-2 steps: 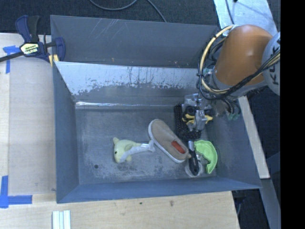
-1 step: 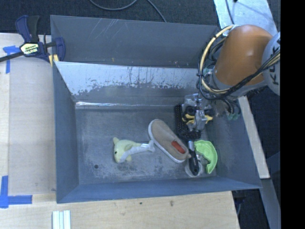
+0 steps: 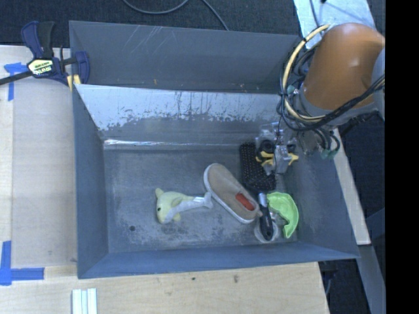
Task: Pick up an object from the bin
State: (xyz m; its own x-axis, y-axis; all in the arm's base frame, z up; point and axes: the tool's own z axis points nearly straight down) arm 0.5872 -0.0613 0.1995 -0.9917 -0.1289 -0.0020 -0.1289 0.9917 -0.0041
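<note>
Gripper (image 3: 280,154) low over the right of the grey metal bin (image 3: 163,57) — just beside a black ribbed rectangular pad (image 3: 249,165). Jaws — cannot tell whether apart or together.

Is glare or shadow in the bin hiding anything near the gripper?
Camera view: glare streaks the bin's back wall, above the things, and hides none of them. Camera view: the floor is evenly lit, so the shoe and the pale toy read plainly. Camera view: the black brush by the gripper is dark, with little detail showing.
</note>
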